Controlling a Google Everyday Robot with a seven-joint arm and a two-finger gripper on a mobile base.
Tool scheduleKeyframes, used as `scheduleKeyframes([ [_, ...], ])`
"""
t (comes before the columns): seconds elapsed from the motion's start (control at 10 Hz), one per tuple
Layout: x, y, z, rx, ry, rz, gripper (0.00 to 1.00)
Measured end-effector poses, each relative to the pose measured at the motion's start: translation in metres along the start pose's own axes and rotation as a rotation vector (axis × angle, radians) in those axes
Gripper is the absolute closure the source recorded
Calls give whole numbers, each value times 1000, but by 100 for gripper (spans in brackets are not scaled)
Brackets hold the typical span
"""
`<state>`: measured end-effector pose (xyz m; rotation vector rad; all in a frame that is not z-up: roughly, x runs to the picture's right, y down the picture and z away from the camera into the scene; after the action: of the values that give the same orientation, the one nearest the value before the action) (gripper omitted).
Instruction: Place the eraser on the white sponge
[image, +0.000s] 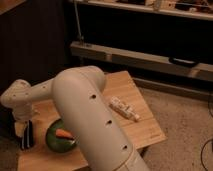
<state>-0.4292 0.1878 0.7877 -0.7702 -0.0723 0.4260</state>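
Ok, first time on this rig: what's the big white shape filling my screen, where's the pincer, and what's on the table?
That shape is the robot's one arm, seen from the only camera, looking down over it. It bends toward the picture's left and ends in the pincer, open, just above the black eraser at the left edge of the wooden table; it seems to hold nothing. Next to that sits a green bowl with something orange inside, and a white packet lies further right. No sponge shows; the arm may hide it.

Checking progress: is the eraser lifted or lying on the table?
The eraser appears to lie on the table, near its left edge. The open gripper is directly over its far end; contact cannot be told.
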Motion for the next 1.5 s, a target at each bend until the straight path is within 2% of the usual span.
scheduleKeyframes([
  [0.5, 3, 9, 14, -5, 10, 15, 20],
  [1.1, 0, 22, 31, -2, 41, 11, 20],
  [1.5, -5, 27, 42, -22, 57, 7, 20],
])
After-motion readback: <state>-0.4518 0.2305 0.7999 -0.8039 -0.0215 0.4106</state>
